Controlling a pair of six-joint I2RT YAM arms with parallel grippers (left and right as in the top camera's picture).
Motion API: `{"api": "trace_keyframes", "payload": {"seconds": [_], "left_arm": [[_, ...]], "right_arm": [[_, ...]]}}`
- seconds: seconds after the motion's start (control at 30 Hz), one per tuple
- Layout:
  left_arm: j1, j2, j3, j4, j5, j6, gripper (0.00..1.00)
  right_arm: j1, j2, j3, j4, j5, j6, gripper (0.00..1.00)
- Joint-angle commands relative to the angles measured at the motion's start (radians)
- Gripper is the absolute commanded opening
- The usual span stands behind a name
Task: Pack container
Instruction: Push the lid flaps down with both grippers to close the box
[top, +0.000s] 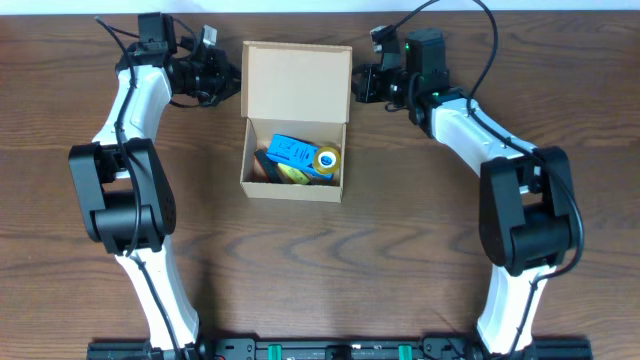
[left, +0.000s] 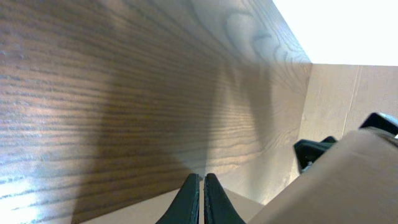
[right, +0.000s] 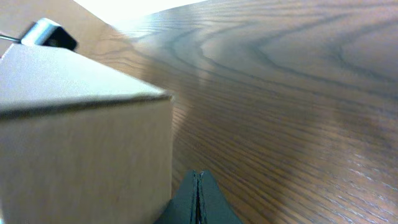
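1. The box (top: 292, 191) stands at the middle of the tabletop (top: 400, 230), with its lid (top: 298, 82) folded open at the far side.
2. Inside the box, a blue item (top: 291, 149) is laid over other small things, and a yellow roll (top: 327, 159) lies at its right end. The darker pieces beneath cannot be told apart.
3. The left end effector (top: 233, 84) is held just beside the lid's left edge. Whether it touches the cardboard cannot be told.
4. In the left wrist view, its fingers (left: 189, 202) are clenched together with nothing between them. The box's cardboard is seen to their right.
5. The right end effector (top: 358, 85) is held just beside the lid's right edge, opposite the left one.
6. In the right wrist view, its fingers (right: 186, 205) are likewise pressed together on nothing, well above the tabletop. A corner of the box is seen close on their left.
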Motion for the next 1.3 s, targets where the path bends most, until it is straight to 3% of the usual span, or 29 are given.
{"api": "trace_keyframes", "payload": {"seconds": [0.0, 0.27, 0.67, 1.03, 1.27], "left_arm": [[0.002, -0.003, 0.020, -0.025, 0.032, 0.060, 0.05], [0.002, -0.063, 0.020, -0.121, 0.021, 0.136, 0.05], [0.001, -0.222, 0.020, -0.382, -0.098, 0.247, 0.06], [0.002, -0.370, 0.020, -0.537, -0.332, 0.237, 0.05], [0.002, -0.437, 0.020, -0.603, -0.544, 0.123, 0.06]], "right_arm": [[0.013, -0.084, 0.021, 0.003, -0.039, -0.046, 0.01], [0.035, -0.186, 0.021, -0.031, -0.058, -0.084, 0.01], [0.160, -0.275, 0.021, -0.318, -0.060, -0.242, 0.01], [0.349, -0.286, 0.021, -0.536, 0.244, -0.278, 0.01], [0.435, -0.276, 0.021, -0.622, 0.473, -0.277, 0.01]]}}
